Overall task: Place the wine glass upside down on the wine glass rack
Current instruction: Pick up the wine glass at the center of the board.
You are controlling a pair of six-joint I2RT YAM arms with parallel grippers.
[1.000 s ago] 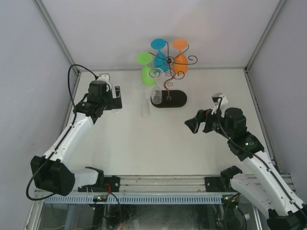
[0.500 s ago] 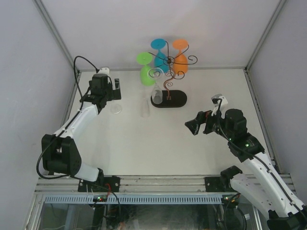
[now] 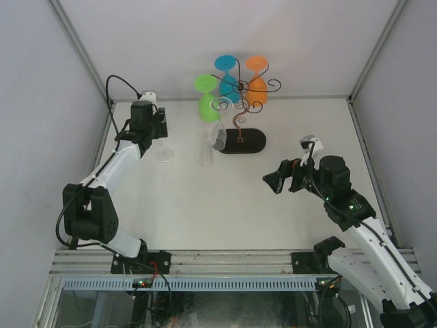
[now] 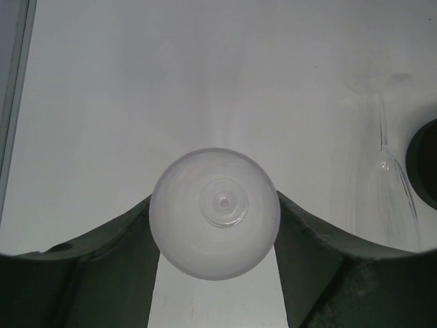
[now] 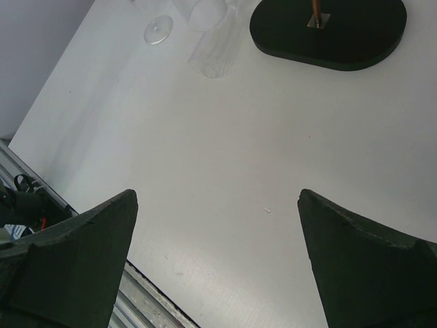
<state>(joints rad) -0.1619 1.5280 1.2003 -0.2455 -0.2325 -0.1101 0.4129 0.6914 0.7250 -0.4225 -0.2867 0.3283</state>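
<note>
Clear wine glass (image 4: 214,213), seen end-on as a smooth translucent disc, stands on the white tabletop (image 3: 205,205) at 9 o'clock from the scrolled-wire wine glass rack (image 3: 251,141). The left gripper (image 4: 213,197) has its jaws spread wide and flanking the glass; the right gripper (image 5: 217,195) has its jaws wide and empty. Advisable: centre on the glass and close gently, since it looks slick and brittle.

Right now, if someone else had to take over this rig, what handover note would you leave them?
Left gripper: fingers flank the clear wine glass, standing on the table left of the wine glass rack; whether they clamp it cannot be told.
Right gripper: open, empty, above bare table.
Wine glass rack: far centre; a green glass, a blue glass and an orange glass hang upside down on it.
Done: left gripper is at the glass. Left: grip, lift, invert, hang it on the rack.
</note>
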